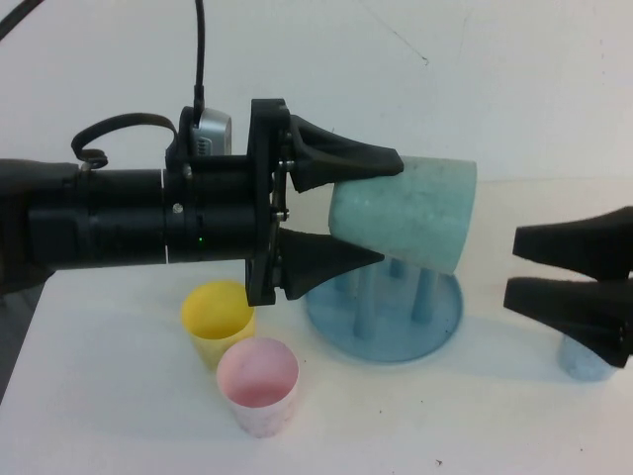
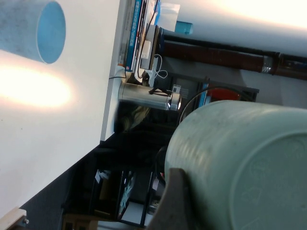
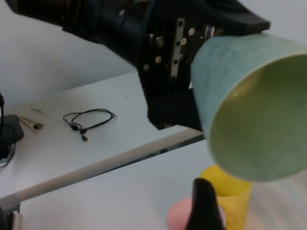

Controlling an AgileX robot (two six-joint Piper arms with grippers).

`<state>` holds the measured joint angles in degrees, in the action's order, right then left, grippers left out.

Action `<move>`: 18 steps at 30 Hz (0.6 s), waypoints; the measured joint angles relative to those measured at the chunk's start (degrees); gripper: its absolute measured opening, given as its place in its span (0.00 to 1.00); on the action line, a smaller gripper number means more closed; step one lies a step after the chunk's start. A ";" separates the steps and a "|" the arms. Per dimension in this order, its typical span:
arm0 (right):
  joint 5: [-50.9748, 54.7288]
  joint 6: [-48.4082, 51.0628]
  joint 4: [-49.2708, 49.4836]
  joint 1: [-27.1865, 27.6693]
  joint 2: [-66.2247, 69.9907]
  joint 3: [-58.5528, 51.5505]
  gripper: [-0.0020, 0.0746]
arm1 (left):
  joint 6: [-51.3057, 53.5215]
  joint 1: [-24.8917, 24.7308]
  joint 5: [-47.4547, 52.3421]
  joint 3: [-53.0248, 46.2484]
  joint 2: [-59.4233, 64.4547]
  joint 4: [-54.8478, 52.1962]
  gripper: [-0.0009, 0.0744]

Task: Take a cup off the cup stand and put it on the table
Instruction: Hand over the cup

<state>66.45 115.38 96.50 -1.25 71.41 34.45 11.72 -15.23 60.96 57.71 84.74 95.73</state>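
Pale mint-green speckled cup (image 1: 410, 213), tapered and handleless (no legible markings), held sideways above the blue cup stand (image 1: 386, 315) over the white counter (image 1: 119, 416), clamped by the left hand (image 1: 391, 210). Right hand (image 1: 514, 265), fingers parted, empty, just beside.

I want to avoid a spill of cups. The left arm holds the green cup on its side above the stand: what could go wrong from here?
1. The left gripper holds the green cup by its closed end only, lying sideways, so it might slip and fall on the cup stand.
2. Lowering it could knock over the yellow cup or the pink cup, which stand close by.
3. The right gripper, jaws open, faces the cup's mouth; the arms may collide.
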 joint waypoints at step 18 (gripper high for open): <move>-3.91 -4.79 0.00 -15.28 8.50 13.37 0.64 | 1.63 0.00 -0.96 0.00 0.00 0.00 0.76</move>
<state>62.55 110.58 96.50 -16.53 79.91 47.82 13.35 -15.23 60.00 57.71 84.74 95.73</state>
